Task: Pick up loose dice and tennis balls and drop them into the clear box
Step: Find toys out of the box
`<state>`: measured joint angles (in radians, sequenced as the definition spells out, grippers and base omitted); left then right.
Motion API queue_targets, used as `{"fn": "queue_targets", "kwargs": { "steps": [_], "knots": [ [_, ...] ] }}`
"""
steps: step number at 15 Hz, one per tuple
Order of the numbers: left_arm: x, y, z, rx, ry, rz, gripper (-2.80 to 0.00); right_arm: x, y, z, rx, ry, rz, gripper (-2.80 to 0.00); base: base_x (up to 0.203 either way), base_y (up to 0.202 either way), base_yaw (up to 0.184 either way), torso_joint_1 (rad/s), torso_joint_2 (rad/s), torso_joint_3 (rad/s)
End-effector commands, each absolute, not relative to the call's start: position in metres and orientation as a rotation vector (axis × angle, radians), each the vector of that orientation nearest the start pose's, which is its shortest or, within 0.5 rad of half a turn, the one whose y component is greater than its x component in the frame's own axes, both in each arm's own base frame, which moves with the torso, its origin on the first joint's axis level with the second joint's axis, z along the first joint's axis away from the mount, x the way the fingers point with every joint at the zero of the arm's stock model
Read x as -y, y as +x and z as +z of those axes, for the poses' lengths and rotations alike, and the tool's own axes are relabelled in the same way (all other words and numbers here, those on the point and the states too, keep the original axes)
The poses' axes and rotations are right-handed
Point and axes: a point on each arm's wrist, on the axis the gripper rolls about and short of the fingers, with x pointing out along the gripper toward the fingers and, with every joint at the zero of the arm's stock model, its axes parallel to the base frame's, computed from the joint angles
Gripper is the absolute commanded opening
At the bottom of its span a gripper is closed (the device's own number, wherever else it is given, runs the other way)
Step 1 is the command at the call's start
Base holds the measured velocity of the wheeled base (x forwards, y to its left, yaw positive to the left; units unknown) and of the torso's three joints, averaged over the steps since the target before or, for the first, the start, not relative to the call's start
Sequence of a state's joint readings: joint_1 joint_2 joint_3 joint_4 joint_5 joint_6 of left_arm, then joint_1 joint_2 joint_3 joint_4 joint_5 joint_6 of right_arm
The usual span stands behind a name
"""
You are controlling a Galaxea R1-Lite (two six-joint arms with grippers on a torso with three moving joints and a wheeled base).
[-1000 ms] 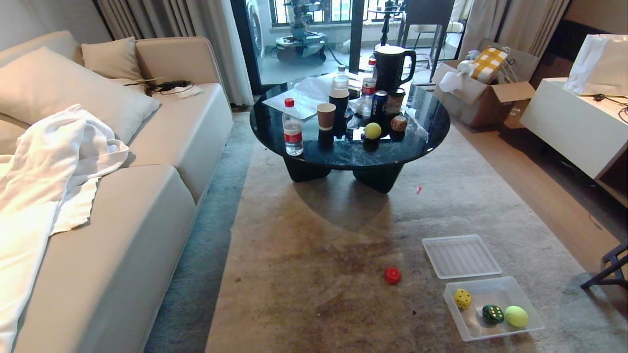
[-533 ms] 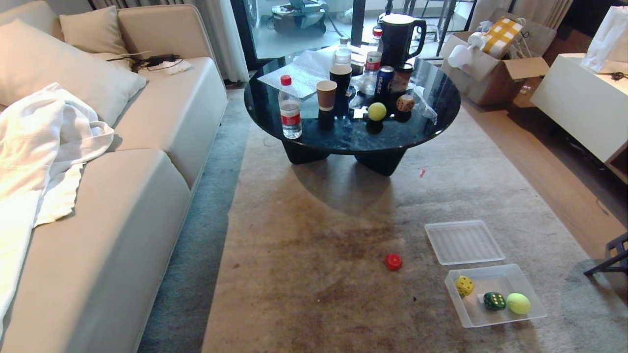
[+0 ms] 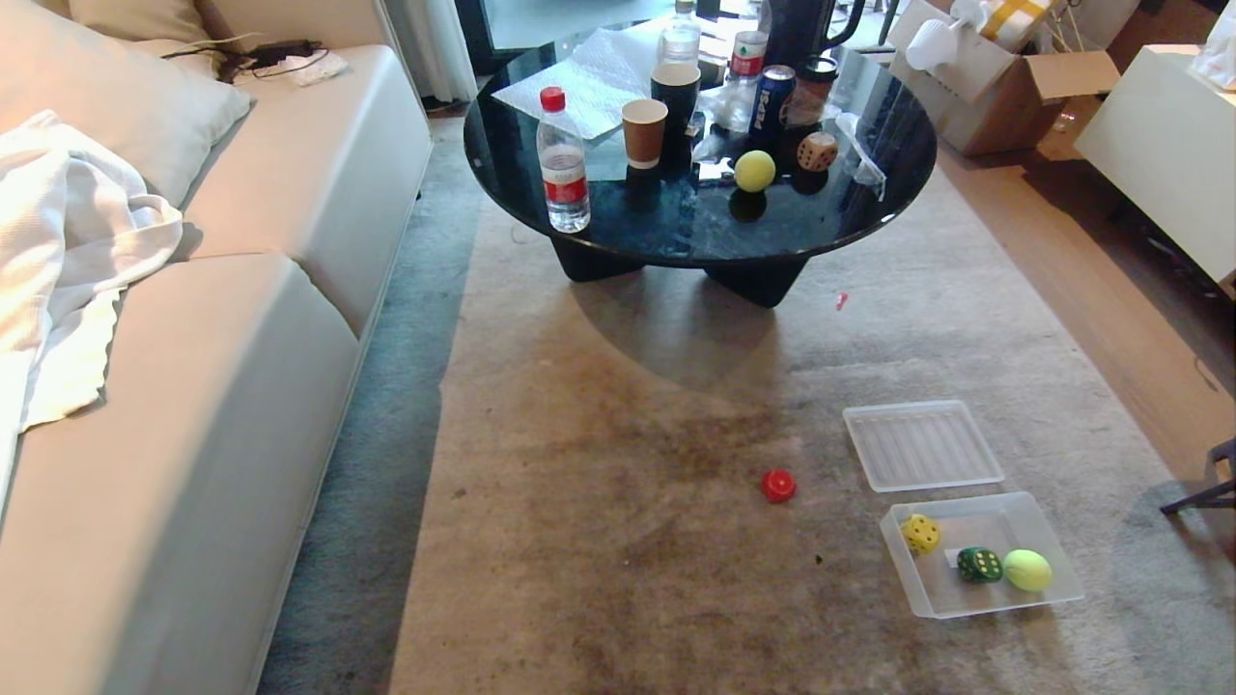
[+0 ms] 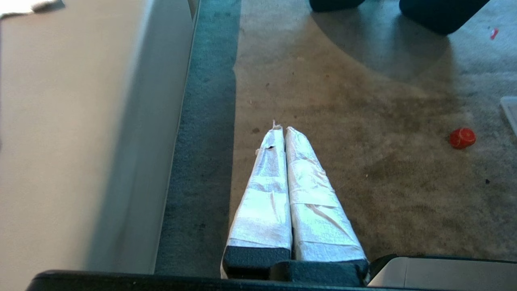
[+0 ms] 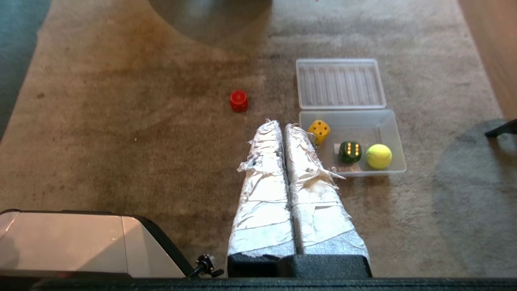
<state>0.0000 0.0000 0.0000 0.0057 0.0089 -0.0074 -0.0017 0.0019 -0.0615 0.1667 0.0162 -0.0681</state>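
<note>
Both grippers, left [image 4: 281, 128] and right [image 5: 282, 123], have long tapering fingers wrapped in wrinkled white tape (fraying at the tips). Black blocks form their bases, beside a pale grey body panel [image 5: 80, 242].

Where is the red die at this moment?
In the head view the red die lies loose on the rug, just left of the ribbed lid and the clear box, nearer than the round table.
</note>
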Motion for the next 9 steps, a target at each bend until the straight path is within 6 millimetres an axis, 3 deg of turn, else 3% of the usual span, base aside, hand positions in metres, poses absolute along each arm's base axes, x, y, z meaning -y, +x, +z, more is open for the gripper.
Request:
{"fn": "queue_targets", "kwargs": {
  "steps": [1, 9],
  "knots": [
    [-0.0002, -0.0228, 0.0749, -0.006, -0.008, 0.009, -2.80, -0.0004, -0.0282, 0.0753, -0.107, -0.068, 0.019, -2.80, 0.000, 0.000, 0.000, 0.002, 0.00, -0.200],
    [-0.0002, -0.0227, 0.0744, -0.008, -0.008, 0.009, -2.80, -0.0004, -0.0282, 0.0751, -0.108, -0.068, 0.019, -2.80, 0.000, 0.000, 0.000, 0.002, 0.00, -0.195]
  ]
}}
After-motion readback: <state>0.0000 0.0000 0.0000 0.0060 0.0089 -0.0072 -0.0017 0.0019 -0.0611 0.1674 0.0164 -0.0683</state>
